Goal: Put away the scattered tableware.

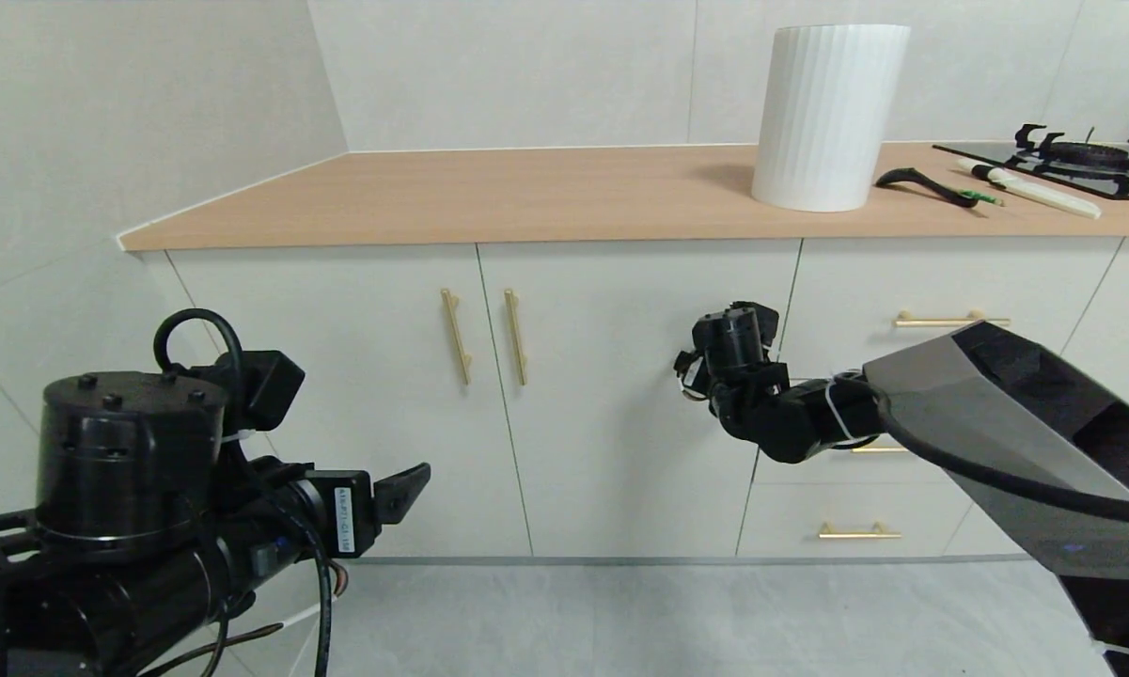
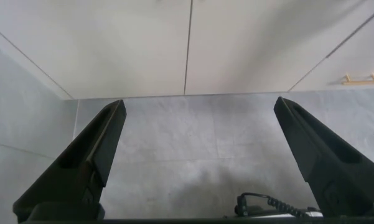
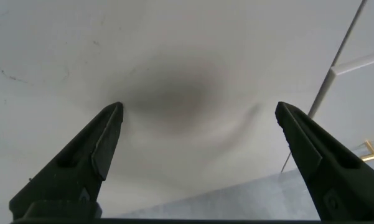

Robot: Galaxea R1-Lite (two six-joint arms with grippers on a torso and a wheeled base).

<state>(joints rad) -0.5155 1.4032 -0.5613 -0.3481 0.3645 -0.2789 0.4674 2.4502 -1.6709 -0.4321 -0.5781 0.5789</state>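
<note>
Head view puts the scattered tableware up on the countertop point(image 1: 526, 193). A black utensil point(image 1: 931, 185) and a white-handled one point(image 1: 1034, 188) lie side by side, well above the right gripper point(image 3: 199, 112) and off to its right. A tall white ribbed container point(image 1: 827, 113) stands just beside them, almost straight above that gripper. The right gripper hangs low, facing a cabinet door point(image 1: 620, 395) at close range, jaws spread wide with nothing between them. The left gripper point(image 2: 200, 106) sits even lower and well to the left, likewise agape and empty.

The job reads as barely started (no piece lifted yet), so this is the approach step. Next, I judge, the right arm must rise above the counter edge, pass right of the container, and come down over the black utensil with its jaws across the thin handle. So slim a piece will want a low, careful pinch.
</note>
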